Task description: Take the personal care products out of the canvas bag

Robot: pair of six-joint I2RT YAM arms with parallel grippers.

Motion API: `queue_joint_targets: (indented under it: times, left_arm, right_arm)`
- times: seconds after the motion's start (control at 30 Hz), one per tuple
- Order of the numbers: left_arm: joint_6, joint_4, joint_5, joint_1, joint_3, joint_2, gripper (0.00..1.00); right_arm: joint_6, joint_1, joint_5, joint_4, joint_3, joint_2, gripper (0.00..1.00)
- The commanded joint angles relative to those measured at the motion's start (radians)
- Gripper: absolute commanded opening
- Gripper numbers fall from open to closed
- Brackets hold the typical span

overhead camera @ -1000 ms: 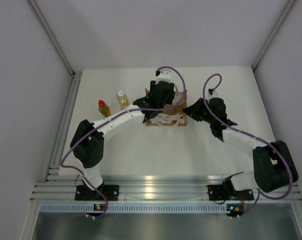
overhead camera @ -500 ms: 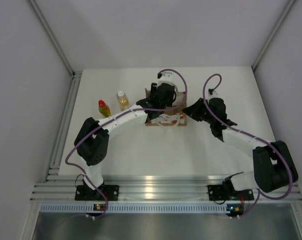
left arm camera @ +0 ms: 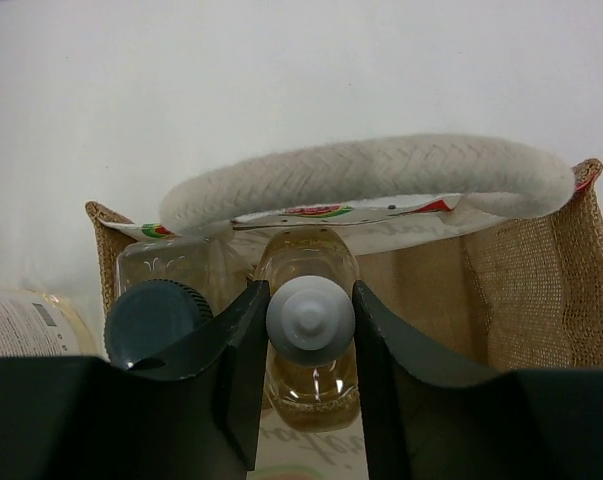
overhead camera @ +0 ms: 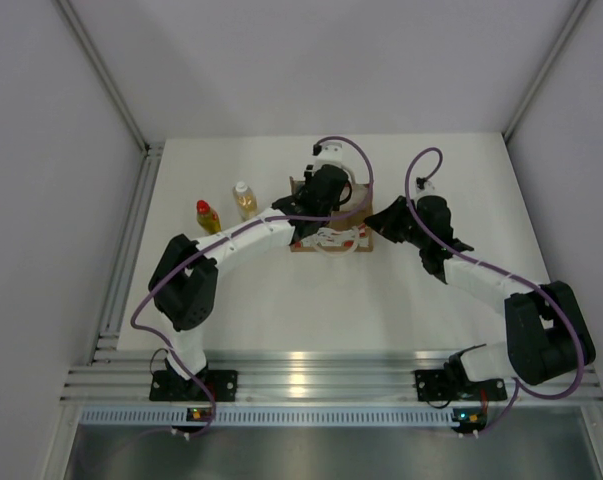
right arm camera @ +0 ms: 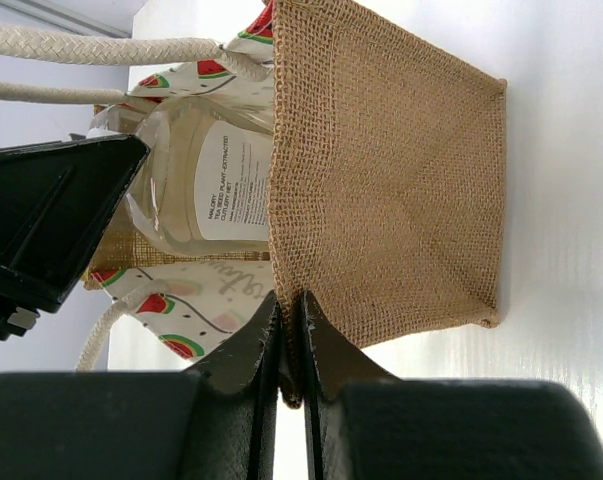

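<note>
Bag [overhead camera: 331,238] at mid far edge. R gripper [right arm camera: 290,345] clamped on its side wall; L gripper [left arm camera: 310,300] pinches amber btl [left arm camera: 311,262] inside. We judge 3rd extraction underway; next needs straight lift past handle [left arm camera: 366,175].

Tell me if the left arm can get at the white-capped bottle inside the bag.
Probably yes: the left gripper straddles the white-capped bottle; the handle lies beyond it, not across.

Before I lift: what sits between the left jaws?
The white cap of an amber bottle, inside the canvas bag; the left wrist view shows it.
</note>
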Motion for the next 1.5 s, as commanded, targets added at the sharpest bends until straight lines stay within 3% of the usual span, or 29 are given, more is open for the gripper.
queue_joint_targets:
  times: [0.0,0.7,1.03,1.47]
  left_arm:
    - [-0.014,0.001,0.002,-0.001,0.027,0.015,0.0]
    - [0.027,-0.032,0.044,-0.002,0.117,-0.124,0.0]
    - [0.044,-0.13,0.057,-0.007,0.268,-0.124,0.0]
    - [0.012,-0.273,0.045,-0.018,0.367,-0.27,0.0]
  right_arm:
    - [-0.01,0.011,-0.011,0.02,0.011,-0.026,0.0]
    - [0.037,0.011,-0.021,0.072,-0.003,-0.001,0.0]
    - [0.037,0.012,-0.023,0.074,-0.006,-0.001,0.0]
    - [0.042,0.011,-0.026,0.08,-0.001,0.012,0.0]
